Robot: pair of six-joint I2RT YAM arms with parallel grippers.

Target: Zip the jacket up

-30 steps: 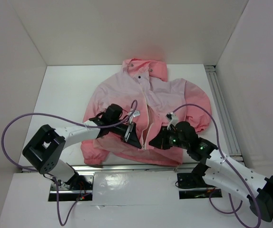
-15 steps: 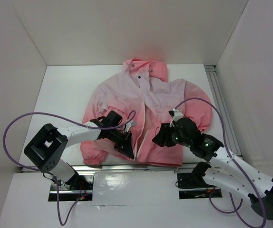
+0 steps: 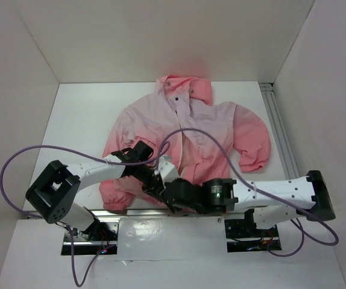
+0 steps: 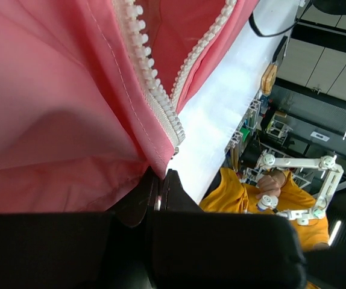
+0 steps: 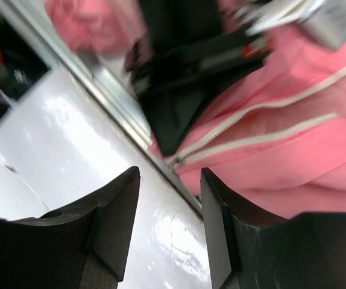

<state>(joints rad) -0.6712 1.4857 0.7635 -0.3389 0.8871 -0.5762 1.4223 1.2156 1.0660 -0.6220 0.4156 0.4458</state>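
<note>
The pink jacket (image 3: 212,123) lies flat on the white table, hood at the far end, front open along the white zipper (image 4: 152,90). My left gripper (image 3: 156,185) is shut on the coral hem beside the bottom of the zipper; in the left wrist view the gripper (image 4: 160,176) pinches the fabric just below the lowest teeth. My right gripper (image 3: 172,192) is open and empty, right next to the left one at the hem. In the right wrist view the gripper (image 5: 170,195) hovers over the table's near edge, with the zipper's bottom end (image 5: 176,161) just beyond its fingertips.
The right arm (image 3: 263,192) lies across the table's near edge. A metal strip (image 5: 125,120) runs along that edge. A rail (image 3: 279,138) lines the table's right side. Purple cables (image 3: 16,162) loop over both arms. White walls enclose the table.
My right arm has swung left along the near edge, bringing its open gripper to the zipper's bottom. My left gripper has drawn the hem toward the near edge.
</note>
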